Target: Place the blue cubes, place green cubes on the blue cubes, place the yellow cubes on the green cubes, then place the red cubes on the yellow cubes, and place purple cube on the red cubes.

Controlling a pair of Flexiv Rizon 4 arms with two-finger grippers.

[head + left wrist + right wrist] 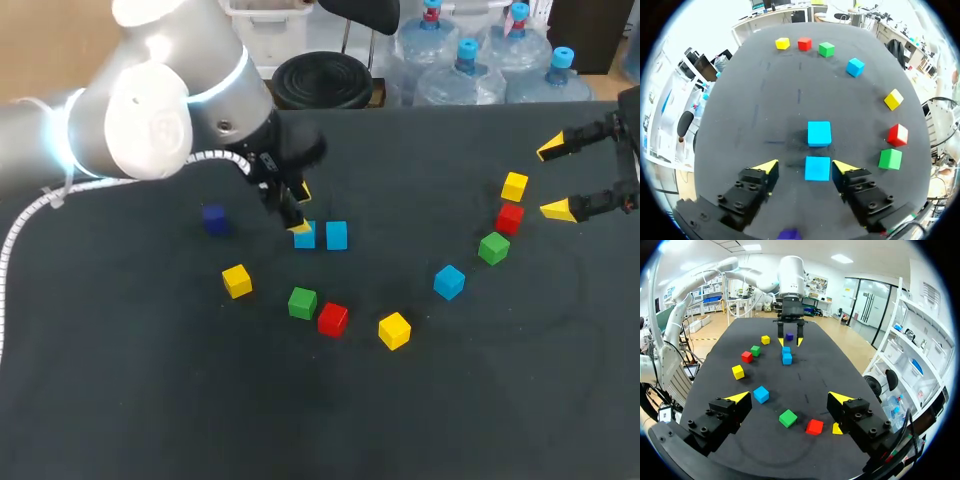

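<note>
Two light blue cubes lie side by side mid-table. The cube (pixel 304 236) (pixel 817 168) sits below my left gripper (pixel 295 213) (pixel 805 167), which stands open. Its twin (pixel 336 235) (pixel 819 133) lies just to the right of it. A third blue cube (pixel 449 281) (pixel 760 394) rests further right. A purple cube (pixel 214 219) (pixel 789 234) lies to the left of the left gripper. My right gripper (pixel 565 180) (pixel 790 398) hangs open and empty over the right side, near a yellow cube (pixel 514 186), a red cube (pixel 510 218) (pixel 814 427) and a green cube (pixel 493 247) (pixel 788 418).
In front of the blue pair lie a yellow cube (pixel 237 281), a green cube (pixel 302 302), a red cube (pixel 333 319) and another yellow cube (pixel 394 330). All rest on the black table (pixel 480 400).
</note>
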